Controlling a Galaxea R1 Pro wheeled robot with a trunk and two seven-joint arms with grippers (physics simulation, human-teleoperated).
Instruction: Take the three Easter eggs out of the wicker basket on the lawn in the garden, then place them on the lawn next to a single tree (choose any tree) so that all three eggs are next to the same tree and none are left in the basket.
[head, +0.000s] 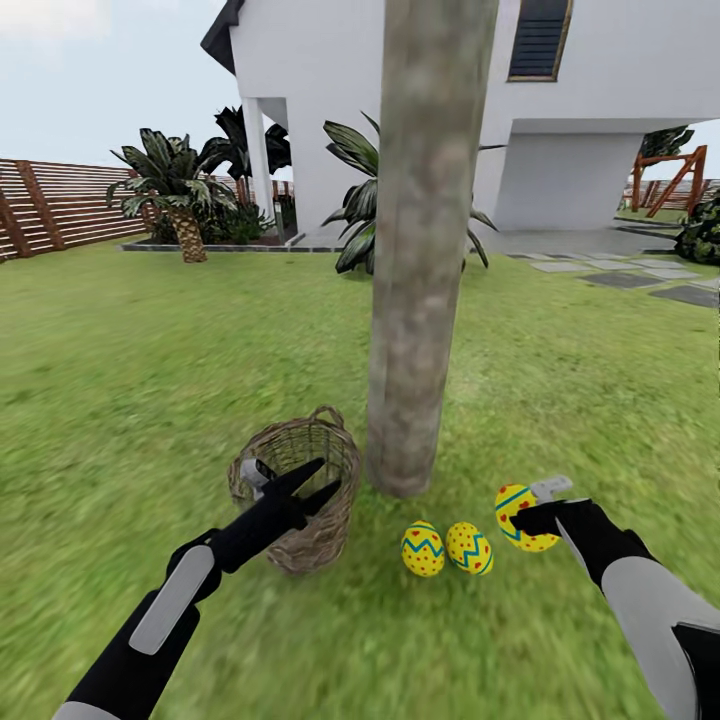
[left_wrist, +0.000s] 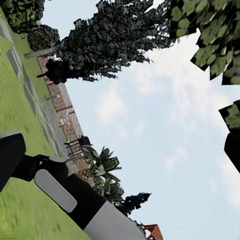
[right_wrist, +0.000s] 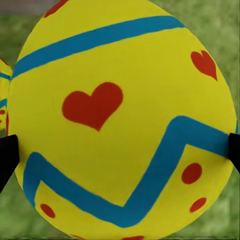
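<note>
**Easter eggs: two down, the third almost placed**

Two Easter eggs lie on the lawn just beside the tree. The right gripper pinches the third egg low over the grass near them. The left gripper, jaws spread, hangs over the wicker basket. I judge only the release is left.

No text, label or number can be read anywhere.

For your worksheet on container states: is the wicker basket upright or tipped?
Upright: the wicker basket stands on the lawn, mouth facing up under the left gripper.
</note>
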